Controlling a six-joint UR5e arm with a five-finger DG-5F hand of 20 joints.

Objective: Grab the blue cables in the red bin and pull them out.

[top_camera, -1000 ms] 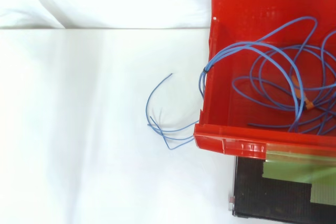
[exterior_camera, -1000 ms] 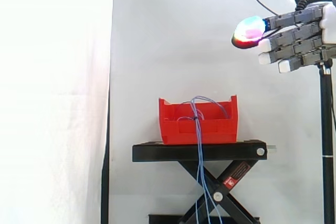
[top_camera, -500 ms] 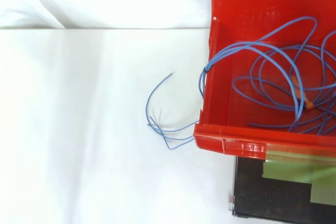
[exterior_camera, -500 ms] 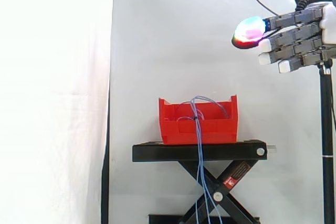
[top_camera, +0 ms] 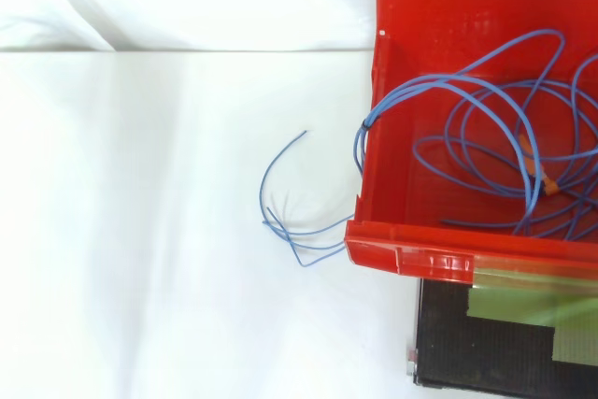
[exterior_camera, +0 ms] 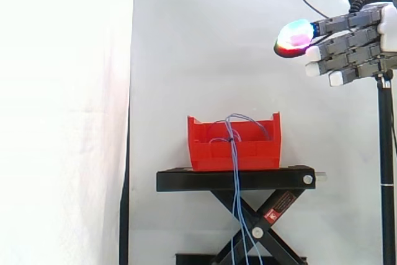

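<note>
Side view: fingers straight, seemingly empty, well apart from red bin; blue cables drape over it.

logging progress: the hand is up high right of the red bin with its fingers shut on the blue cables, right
No. In the side view the hand is up high right of the red bin, but its fingers are straight and hold nothing; the blue cables hang from the bin.

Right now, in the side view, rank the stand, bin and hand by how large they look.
1. The stand, clearly largest.
2. The hand and the bin: the hand looks larger. The hand is cut by the right edge and may sit nearer the camera.
</note>
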